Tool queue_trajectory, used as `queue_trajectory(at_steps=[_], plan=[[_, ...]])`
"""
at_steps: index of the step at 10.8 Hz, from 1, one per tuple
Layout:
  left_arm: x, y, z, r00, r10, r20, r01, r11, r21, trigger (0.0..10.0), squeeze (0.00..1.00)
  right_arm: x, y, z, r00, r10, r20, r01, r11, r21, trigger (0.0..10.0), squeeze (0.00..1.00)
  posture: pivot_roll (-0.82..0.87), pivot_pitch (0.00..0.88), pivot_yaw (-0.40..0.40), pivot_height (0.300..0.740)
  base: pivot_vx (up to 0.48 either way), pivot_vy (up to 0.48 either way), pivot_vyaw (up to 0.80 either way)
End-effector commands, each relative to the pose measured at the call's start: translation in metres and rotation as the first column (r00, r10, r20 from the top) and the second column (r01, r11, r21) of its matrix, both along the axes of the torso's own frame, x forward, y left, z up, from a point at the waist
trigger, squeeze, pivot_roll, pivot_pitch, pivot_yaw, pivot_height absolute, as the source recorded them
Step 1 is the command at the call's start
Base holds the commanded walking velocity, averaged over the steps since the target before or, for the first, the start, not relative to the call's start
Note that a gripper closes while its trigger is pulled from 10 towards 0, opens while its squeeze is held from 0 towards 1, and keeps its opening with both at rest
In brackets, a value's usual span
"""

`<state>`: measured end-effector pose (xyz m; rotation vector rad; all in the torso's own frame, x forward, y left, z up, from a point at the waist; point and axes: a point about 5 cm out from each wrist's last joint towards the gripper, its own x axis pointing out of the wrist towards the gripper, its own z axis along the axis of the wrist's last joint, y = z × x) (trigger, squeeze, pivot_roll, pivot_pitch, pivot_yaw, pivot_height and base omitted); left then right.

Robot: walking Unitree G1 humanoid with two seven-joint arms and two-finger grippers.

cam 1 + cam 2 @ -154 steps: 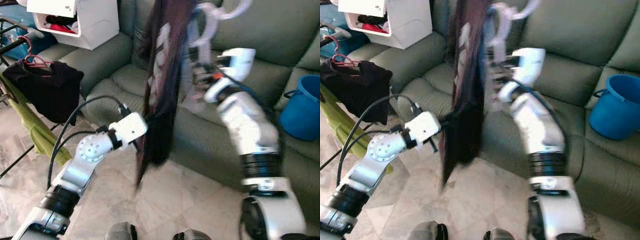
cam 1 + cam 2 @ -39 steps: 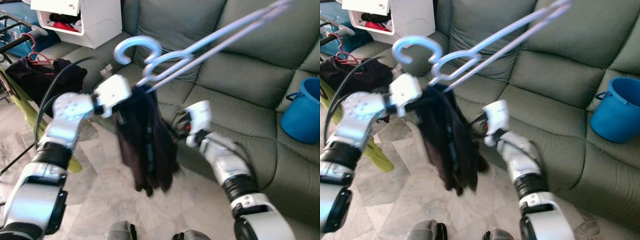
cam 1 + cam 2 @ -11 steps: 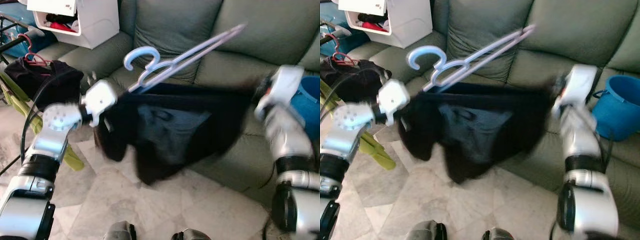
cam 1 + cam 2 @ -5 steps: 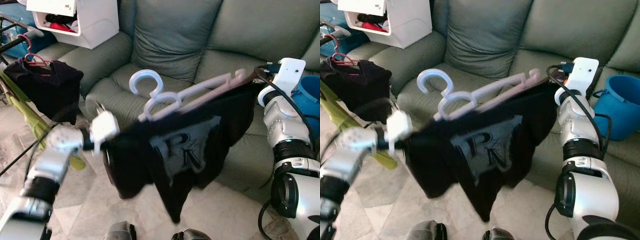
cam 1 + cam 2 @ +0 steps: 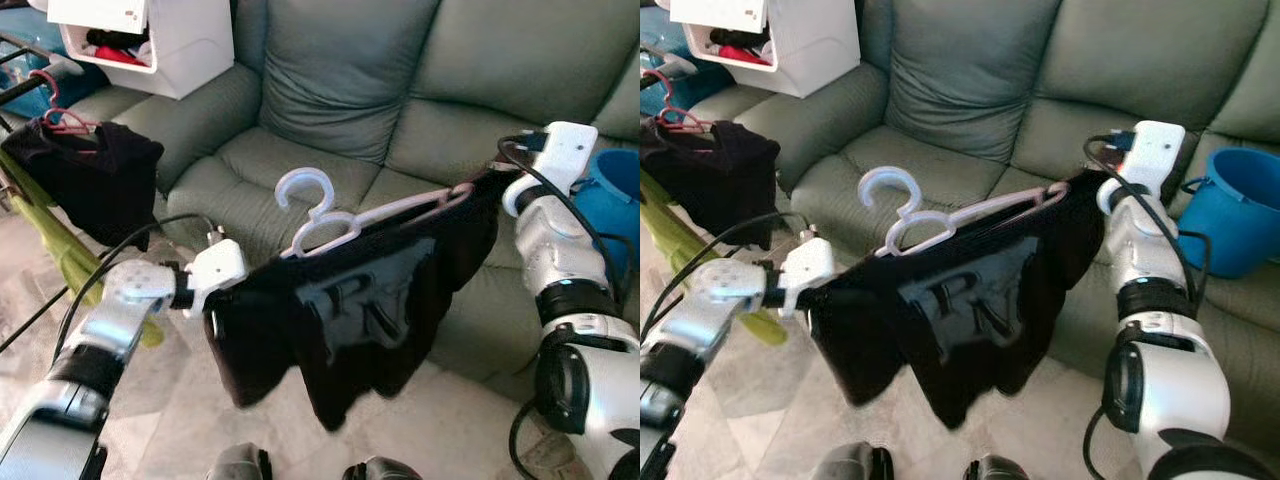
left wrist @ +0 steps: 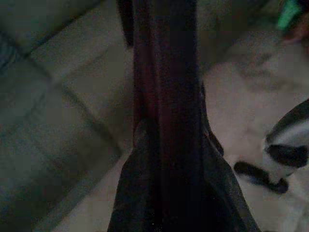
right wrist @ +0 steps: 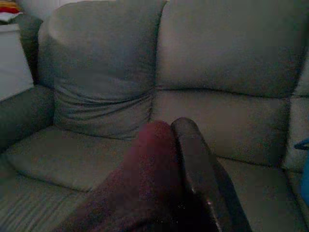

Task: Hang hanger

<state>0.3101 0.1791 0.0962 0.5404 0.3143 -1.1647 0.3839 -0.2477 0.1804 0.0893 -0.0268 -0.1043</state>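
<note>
Left eye view: I count one pale lilac plastic hanger (image 5: 345,222), lying tilted along the top edge of one black T-shirt with a grey printed front (image 5: 350,310), which I hold stretched between my two arms in front of the grey-green leather sofa (image 5: 340,90). My left jaws (image 5: 222,290) are at the shirt's left end and my right jaws (image 5: 497,178) at its right end, both closed on the cloth and holding it up between them. In the right wrist view one dark finger (image 7: 193,159) lies against a fold of dark cloth; the other is hidden. The left wrist view is dim, with dark fabric hanging down the middle.

To my left, one dark garment (image 5: 85,175) hangs on a second, red hanger (image 5: 55,110) from a drying rack, with yellow-green cloth (image 5: 60,250) below it. One white bin (image 5: 160,40) sits on the sofa arm, its top cut off. One blue bucket (image 5: 1230,210) stands at the right edge, partly cut off.
</note>
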Motion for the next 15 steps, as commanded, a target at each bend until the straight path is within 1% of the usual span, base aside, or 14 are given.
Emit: queue_trajectory(at_steps=[1, 3, 4, 5, 6, 7, 8, 9, 10, 11, 12, 13, 14, 15], plan=[[-0.004, 0.023, -0.019, 0.992, 0.105, -0.067, -0.097, 0.988, 0.120, 0.0, 0.00, 0.002, -0.009, 0.038, 0.987, -0.021, 0.157, 0.025, 0.999, -0.022, 0.0, 0.00, -0.09, 0.000, -0.042, 0.740, 0.000, 0.000, 0.00], [0.003, 0.021, -0.021, 0.986, 0.166, -0.021, -0.162, 0.978, 0.129, 0.0, 0.00, 0.004, 0.010, 0.039, 0.980, 0.085, 0.179, -0.076, 0.995, -0.058, 0.0, 0.00, -0.09, 0.000, -0.042, 0.740, 0.000, 0.000, 0.00], [0.007, 0.019, -0.021, 0.981, 0.192, 0.003, -0.190, 0.972, 0.140, 0.0, 0.00, 0.005, 0.020, 0.037, 0.973, 0.139, 0.182, -0.124, 0.988, -0.094, 0.0, 0.00, -0.09, 0.000, -0.042, 0.740, 0.000, 0.000, 0.00], [0.010, 0.017, -0.021, 0.977, 0.214, 0.024, -0.215, 0.965, 0.151, 0.0, 0.00, 0.005, 0.028, 0.036, 0.969, 0.166, 0.183, -0.147, 0.983, -0.113, 0.0, 0.00, -0.09, 0.000, -0.040, 0.740, 0.000, 0.000, 0.00], [0.014, 0.012, -0.022, 0.966, 0.254, 0.044, -0.258, 0.953, 0.158, 0.0, 0.00, 0.007, 0.045, 0.034, 0.960, 0.214, 0.182, -0.189, 0.971, -0.147, 0.0, 0.00, -0.09, 0.000, -0.039, 0.740, 0.000, 0.000, 0.00], [0.022, 0.005, -0.022, 0.940, 0.334, 0.066, -0.340, 0.931, 0.132, 0.0, 0.00, 0.008, 0.072, 0.031, 0.940, 0.284, 0.190, -0.255, 0.953, -0.164, 0.0, 0.00, -0.09, 0.000, -0.039, 0.740, 0.000, 0.000, 0.00], [0.031, 0.000, -0.017, 0.897, 0.429, 0.106, -0.439, 0.895, 0.085, 0.0, 0.00, 0.007, 0.098, 0.027, 0.912, 0.361, 0.197, -0.335, 0.930, -0.151, 0.0, 0.00, -0.08, 0.000, -0.039, 0.740, 0.000, 0.000, 0.00], [0.036, -0.010, -0.014, 0.866, 0.492, 0.087, -0.494, 0.869, 0.007, 0.0, 0.00, -0.001, 0.133, 0.021, 0.849, 0.493, 0.193, -0.454, 0.865, -0.211, 0.0, 0.00, -0.08, 0.000, -0.038, 0.740, 0.000, 0.000, 0.00], [0.039, -0.016, -0.010, 0.825, 0.562, 0.060, -0.559, 0.827, -0.063, 0.0, 0.00, -0.014, 0.163, 0.006, 0.775, 0.614, 0.148, -0.565, 0.779, -0.272, 0.0, 0.00, -0.08, 0.000, -0.038, 0.740, 0.000, 0.000, 0.00], [0.042, -0.018, -0.008, 0.789, 0.613, 0.035, -0.607, 0.787, -0.112, 0.0, 0.00, -0.024, 0.178, -0.003, 0.720, 0.682, 0.127, -0.631, 0.720, -0.288, 0.0, 0.00, -0.08, 0.000, -0.038, 0.740, 0.000, 0.000, 0.00], [0.045, -0.019, -0.006, 0.733, 0.679, -0.020, -0.672, 0.721, -0.169, 0.0, 0.00, -0.039, 0.193, -0.016, 0.642, 0.762, 0.085, -0.713, 0.634, -0.299, 0.0, 0.00, -0.08, 0.000, -0.038, 0.740, 0.000, 0.000, 0.00], [0.048, -0.014, -0.003, 0.690, 0.723, -0.019, -0.714, 0.677, -0.177, 0.0, 0.00, -0.048, 0.200, -0.023, 0.594, 0.803, 0.050, -0.756, 0.578, -0.307, 0.0, 0.00, -0.08, 0.000, -0.039, 0.740, 0.000, 0.000, 0.00], [0.053, -0.003, 0.001, 0.617, 0.787, 0.016, -0.773, 0.609, -0.175, 0.0, 0.00, -0.061, 0.207, -0.033, 0.522, 0.853, -0.004, -0.806, 0.492, -0.330, 0.0, 0.00, -0.08, 0.000, -0.039, 0.740, 0.000, 0.000, 0.00], [0.055, 0.004, 0.003, 0.581, 0.814, 0.015, -0.801, 0.574, -0.170, 0.0, 0.00, -0.068, 0.208, -0.041, 0.471, 0.880, -0.058, -0.839, 0.427, -0.337, 0.0, 0.00, -0.08, 0.000, -0.039, 0.740, 0.000, 0.000, 0.00]])
